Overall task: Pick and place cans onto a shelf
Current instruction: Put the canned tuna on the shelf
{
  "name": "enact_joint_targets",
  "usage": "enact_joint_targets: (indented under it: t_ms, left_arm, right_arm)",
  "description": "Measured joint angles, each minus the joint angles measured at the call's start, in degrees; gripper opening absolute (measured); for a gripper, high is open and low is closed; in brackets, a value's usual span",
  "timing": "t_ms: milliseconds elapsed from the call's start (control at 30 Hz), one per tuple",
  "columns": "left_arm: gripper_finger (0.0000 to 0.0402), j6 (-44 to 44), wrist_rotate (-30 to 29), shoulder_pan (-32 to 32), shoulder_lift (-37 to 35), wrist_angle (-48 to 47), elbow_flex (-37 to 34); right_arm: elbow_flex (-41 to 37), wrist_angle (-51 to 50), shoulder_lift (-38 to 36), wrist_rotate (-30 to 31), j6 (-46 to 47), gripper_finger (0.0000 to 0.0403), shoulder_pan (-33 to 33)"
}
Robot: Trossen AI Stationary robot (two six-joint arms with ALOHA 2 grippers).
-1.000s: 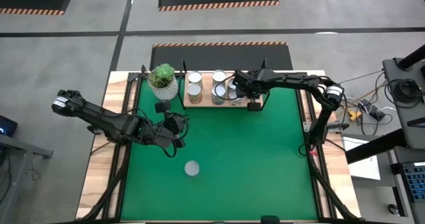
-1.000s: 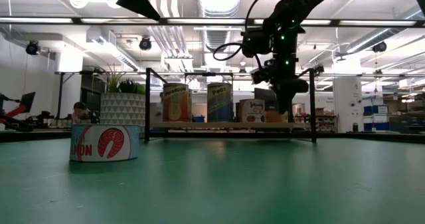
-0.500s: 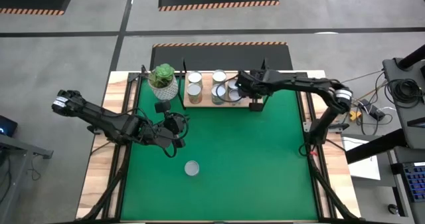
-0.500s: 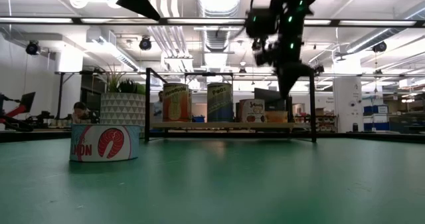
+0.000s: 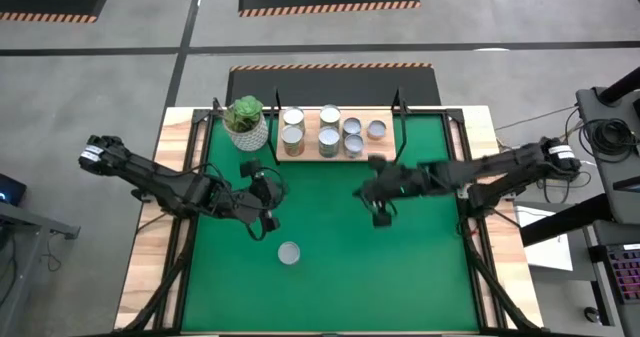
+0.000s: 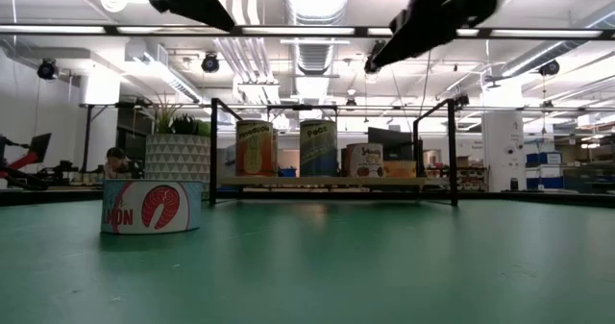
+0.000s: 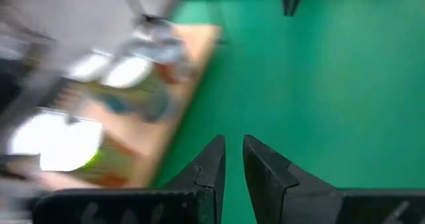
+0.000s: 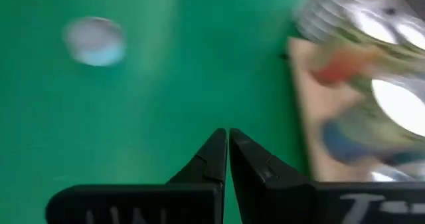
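We see the shelf (image 5: 335, 137) at the far edge of the green mat (image 5: 330, 267), a light wooden board with thin black posts at its ends. Seven cans (image 5: 329, 142) stand on it when we look from above: two at its left end, two taller ones in the middle, smaller ones toward the right. Just left of the shelf stands a white pot with a green plant (image 5: 246, 123).

One more can (image 5: 289, 253), low and round with a silvery top, sits alone on the mat near the front, well apart from the shelf. In the low view we read it as a flat tin with a red fish on its label (image 6: 152, 207).

The left gripper (image 5: 264, 215) hangs over the mat behind and to the left of that lone can, not touching it; its jaws stand nearly together with a thin gap and hold nothing. The right gripper (image 5: 378, 199) is over the middle of the mat, in front of the shelf and clear of it; its jaws are pressed together and empty, as its own wrist view shows (image 8: 226, 156)
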Motion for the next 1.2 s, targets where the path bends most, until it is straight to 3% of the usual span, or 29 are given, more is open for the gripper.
enact_joint_targets:
  t_ms: [100, 333, 433, 533, 600, 733, 833, 967, 1067, 1133, 1200]
  left_arm:
    - [0.0036, -4.4, 8.7, -0.8, 0.0, 0.0, 0.0]
    - [0.0036, -16.7, 14.5, -9.0, 2.3, -2.8, -1.5]
    - [0.0036, -20.9, 16.5, -13.0, 5.8, 0.6, -2.8]
    - [0.0036, -27.1, 26.3, -15.4, 11.7, -1.3, -3.4]
    - [0.0036, -32.2, 29.6, -16.5, 15.2, -5.4, -3.4]
    - [0.0036, -36.3, 30.3, -17.4, 20.4, -9.4, -3.4]
    - [0.0036, -32.6, 27.9, -16.4, 23.9, -1.5, -3.4]
    - [0.0036, -24.0, 12.3, -11.1, 28.4, 8.9, -1.6]
    - [0.0036, -20.0, 6.7, -7.6, 28.5, 9.4, 1.6]
    - [0.0036, -14.7, 9.4, -7.3, 28.3, 13.1, 3.0]
    - [0.0036, -6.9, 16.1, -7.8, 28.1, 17.7, 3.5]
  right_arm:
    - [-5.2, 6.4, -0.5, 0.1, 2.6, 0.0009, 5.2]
    - [-9.4, 9.0, 1.1, 0.2, 5.2, 0.0009, 11.6]
    - [-9.5, 9.2, 1.1, 0.2, 4.9, 0.0009, 12.2]
    - [-9.5, 9.7, 1.1, 0.9, 3.7, 0.0009, 12.1]
    - [-9.5, 10.5, 1.2, 2.4, 3.3, 0.0009, 12.1]
    - [-9.5, 11.3, 1.2, 3.3, 3.2, 0.0009, 12.1]
    - [-9.5, 11.5, 1.2, 3.2, 3.5, 0.0009, 12.2]
    - [-9.5, 11.9, 1.2, 3.2, 3.7, 0.0009, 12.2]
    - [-9.5, 11.0, 1.1, 3.1, 5.8, 0.0009, 12.6]
    - [-9.5, 9.3, 1.1, 3.1, 7.5, 0.0009, 13.5]
    - [-9.5, 7.5, 1.2, 3.1, 9.3, 0.0009, 14.4]
